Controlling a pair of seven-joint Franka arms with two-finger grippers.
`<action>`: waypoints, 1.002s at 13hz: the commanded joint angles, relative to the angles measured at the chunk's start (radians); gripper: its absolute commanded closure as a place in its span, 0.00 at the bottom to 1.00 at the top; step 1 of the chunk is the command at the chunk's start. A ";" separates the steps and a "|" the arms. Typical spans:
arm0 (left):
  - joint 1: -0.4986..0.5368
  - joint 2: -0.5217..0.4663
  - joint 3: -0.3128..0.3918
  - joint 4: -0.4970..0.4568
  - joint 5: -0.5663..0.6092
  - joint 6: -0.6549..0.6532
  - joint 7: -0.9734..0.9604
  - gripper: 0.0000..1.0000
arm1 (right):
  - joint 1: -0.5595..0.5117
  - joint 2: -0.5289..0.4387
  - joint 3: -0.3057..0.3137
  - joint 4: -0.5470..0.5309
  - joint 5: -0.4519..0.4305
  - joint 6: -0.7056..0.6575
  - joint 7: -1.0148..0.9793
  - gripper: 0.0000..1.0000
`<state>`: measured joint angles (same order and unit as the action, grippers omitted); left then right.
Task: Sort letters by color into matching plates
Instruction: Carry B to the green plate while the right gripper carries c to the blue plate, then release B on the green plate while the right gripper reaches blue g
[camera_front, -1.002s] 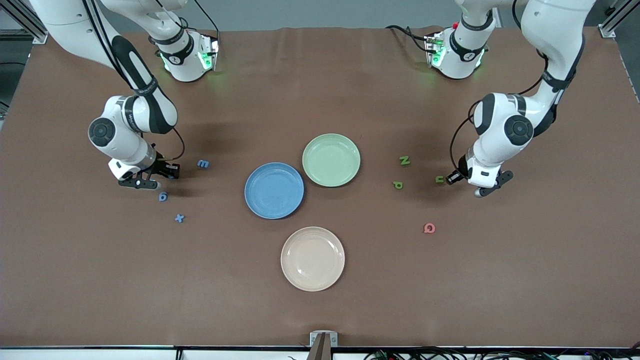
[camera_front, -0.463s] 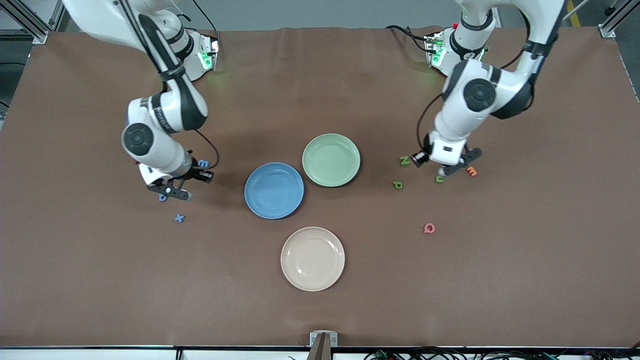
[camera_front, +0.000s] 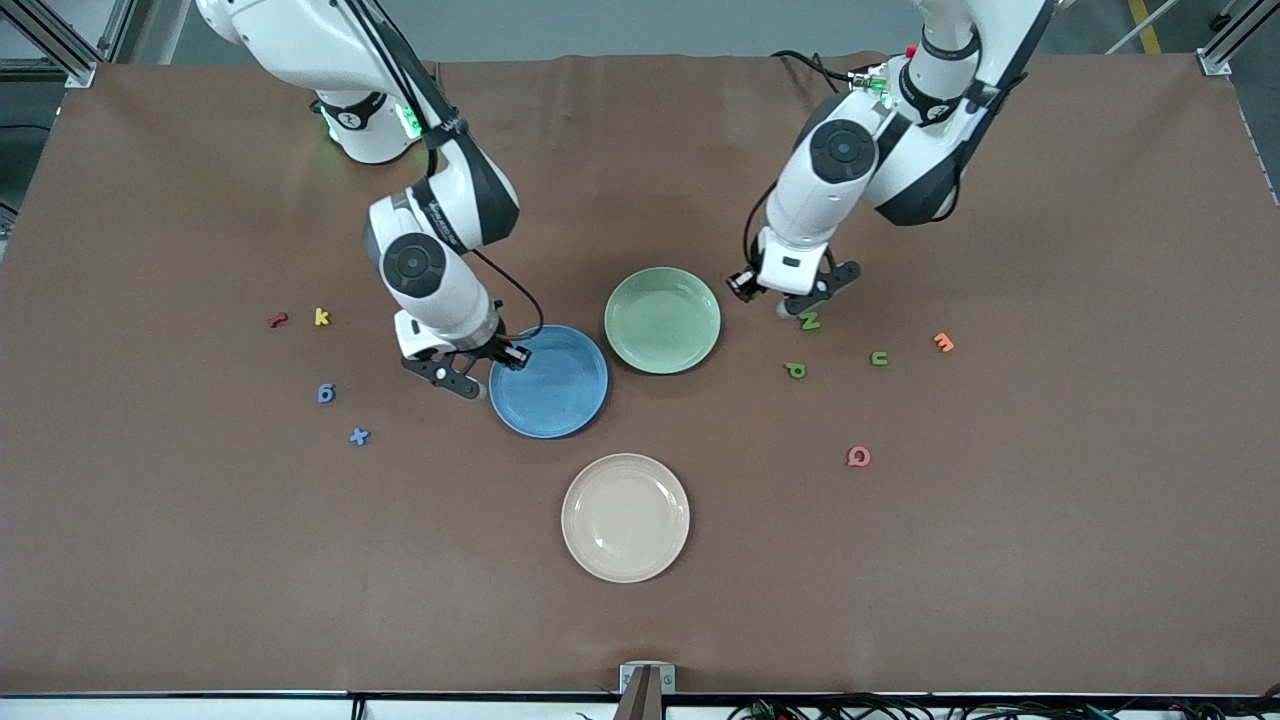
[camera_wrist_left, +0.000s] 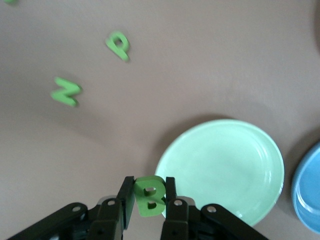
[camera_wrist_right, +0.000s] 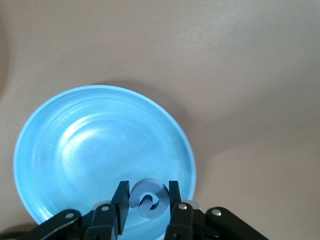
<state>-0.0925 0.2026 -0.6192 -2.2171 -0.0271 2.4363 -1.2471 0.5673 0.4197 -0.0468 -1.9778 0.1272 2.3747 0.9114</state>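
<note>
From my remote station I count three plates: a blue plate (camera_front: 549, 381), a green plate (camera_front: 663, 319) beside it, and a beige plate (camera_front: 626, 517) nearer the front camera. Ten loose letters lie on the table: three green (camera_front: 809, 321), three blue (camera_front: 326, 393), one red, one yellow, one orange, one pink. My right gripper (camera_wrist_right: 146, 206) is clamped on a blue letter (camera_wrist_right: 148, 198) over the blue plate's rim. My left gripper (camera_wrist_left: 149, 202) pinches a green letter B (camera_wrist_left: 149, 195) just off the green plate's edge. Half a second ago both grippers hung over the letter clusters at the table's two ends; each has since swung inward to its plate.
</note>
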 joint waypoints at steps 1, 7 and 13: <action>-0.039 0.122 0.001 0.094 0.080 -0.011 -0.089 0.77 | 0.005 0.039 -0.013 0.054 0.029 -0.018 0.015 0.00; -0.153 0.365 0.009 0.296 0.320 -0.011 -0.386 0.77 | -0.151 -0.002 -0.021 0.007 0.017 -0.054 -0.328 0.00; -0.246 0.411 0.042 0.324 0.331 -0.013 -0.446 0.77 | -0.429 -0.044 -0.031 -0.050 -0.008 -0.046 -0.774 0.40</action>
<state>-0.2855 0.5945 -0.6091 -1.9235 0.2842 2.4367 -1.6564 0.2268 0.4137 -0.0935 -1.9874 0.1315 2.3266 0.2647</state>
